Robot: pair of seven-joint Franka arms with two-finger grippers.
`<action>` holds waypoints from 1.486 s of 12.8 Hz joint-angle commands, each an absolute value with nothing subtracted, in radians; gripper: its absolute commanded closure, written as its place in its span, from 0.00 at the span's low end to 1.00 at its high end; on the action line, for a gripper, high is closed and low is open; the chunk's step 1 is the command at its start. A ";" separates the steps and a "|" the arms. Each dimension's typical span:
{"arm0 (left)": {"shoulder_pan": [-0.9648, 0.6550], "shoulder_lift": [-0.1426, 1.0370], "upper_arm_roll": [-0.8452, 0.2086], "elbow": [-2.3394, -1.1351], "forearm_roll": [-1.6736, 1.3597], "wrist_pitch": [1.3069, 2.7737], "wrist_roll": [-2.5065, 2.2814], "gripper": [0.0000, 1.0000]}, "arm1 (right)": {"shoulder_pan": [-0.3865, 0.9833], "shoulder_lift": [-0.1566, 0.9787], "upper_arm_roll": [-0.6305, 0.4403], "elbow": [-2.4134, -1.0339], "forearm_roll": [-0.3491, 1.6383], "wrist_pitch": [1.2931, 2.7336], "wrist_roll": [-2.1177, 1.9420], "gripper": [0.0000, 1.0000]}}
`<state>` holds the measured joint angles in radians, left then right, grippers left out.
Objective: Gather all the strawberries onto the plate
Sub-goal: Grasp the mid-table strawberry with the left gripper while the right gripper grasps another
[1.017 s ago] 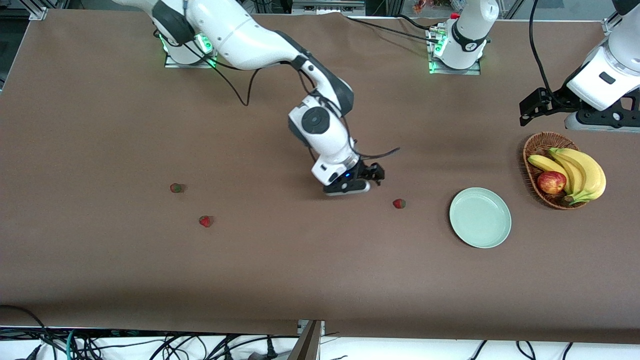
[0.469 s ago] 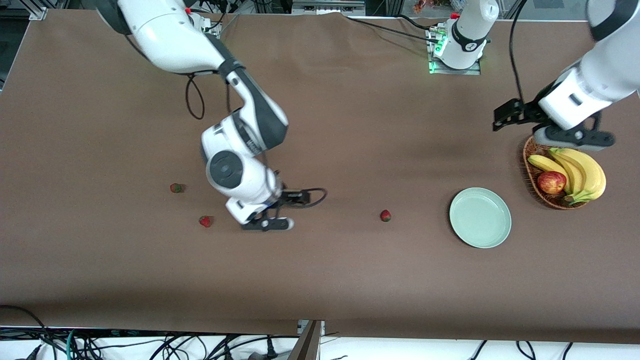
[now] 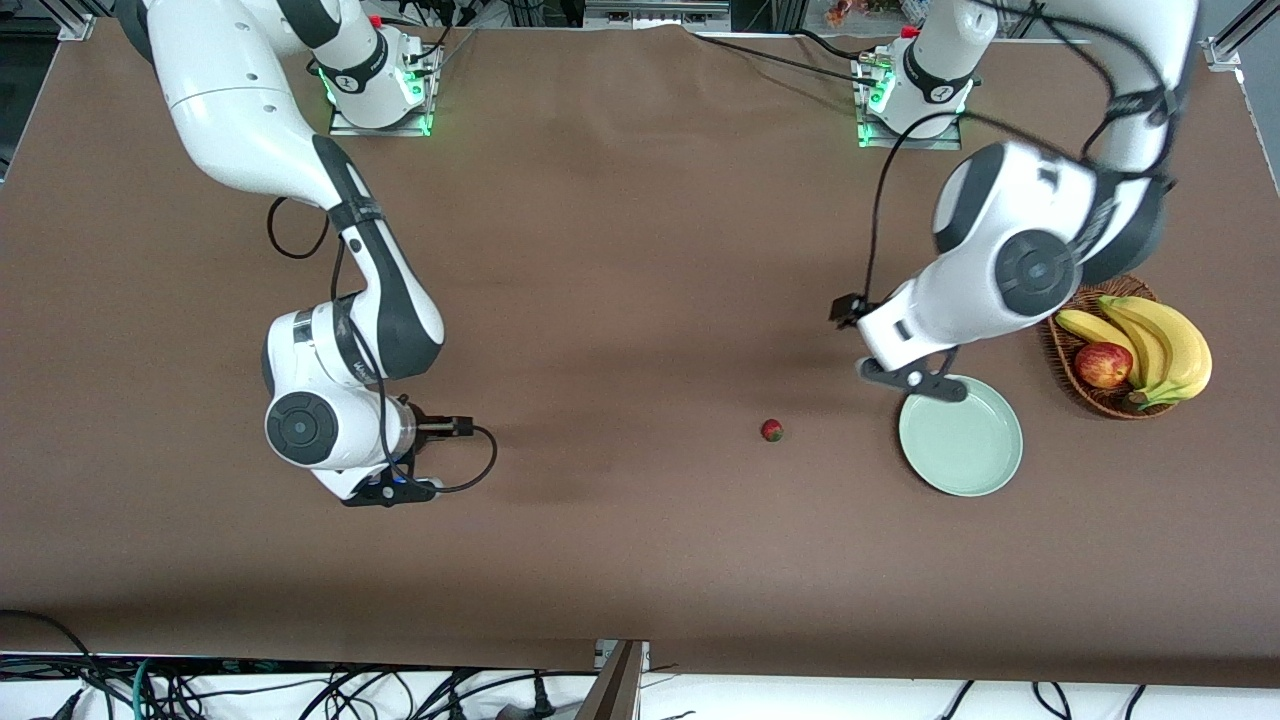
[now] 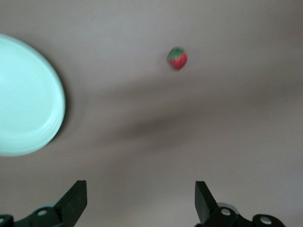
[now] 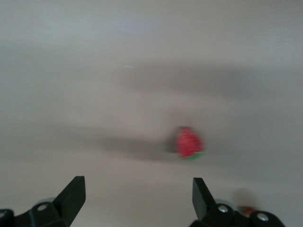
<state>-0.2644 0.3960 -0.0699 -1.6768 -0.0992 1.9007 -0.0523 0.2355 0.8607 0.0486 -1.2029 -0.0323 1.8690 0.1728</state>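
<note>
Counting the front view alone, one strawberry (image 3: 771, 431) is lying in the open on the desk (image 3: 640, 250), near the single mint-green plate (image 3: 975, 460) and toward the right arm's end from it. A second berry (image 5: 190, 143) is showing under the right claw (image 5: 135, 201), with a red speck beside one finger. One wicker basket (image 3: 1062, 300) is carrying one apple (image 3: 1103, 365) and a banana bunch (image 3: 1160, 345). The left claw (image 4: 139, 201) is hanging over the plate's rim, its fingers spread apart; the right claw's fingers are likewise spread. No writing is reading legibly.
</note>
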 commanded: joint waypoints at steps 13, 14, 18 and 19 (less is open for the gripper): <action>-0.423 0.721 -0.055 -1.690 0.191 2.572 -0.025 0.00 | 0.173 0.844 0.060 -1.411 -0.057 2.079 0.012 0.68; -0.417 0.730 -0.055 -1.690 0.233 2.598 -0.026 0.00 | 0.173 0.844 0.060 -1.411 -0.057 2.077 0.012 0.81; -0.405 0.742 -0.055 -1.700 0.236 2.611 -0.026 0.48 | 0.173 0.831 0.067 -1.407 -0.055 2.068 0.014 1.00; -0.405 0.741 -0.055 -1.707 0.238 2.611 -0.025 0.69 | 0.175 0.825 0.081 -1.407 -0.055 2.065 0.021 1.00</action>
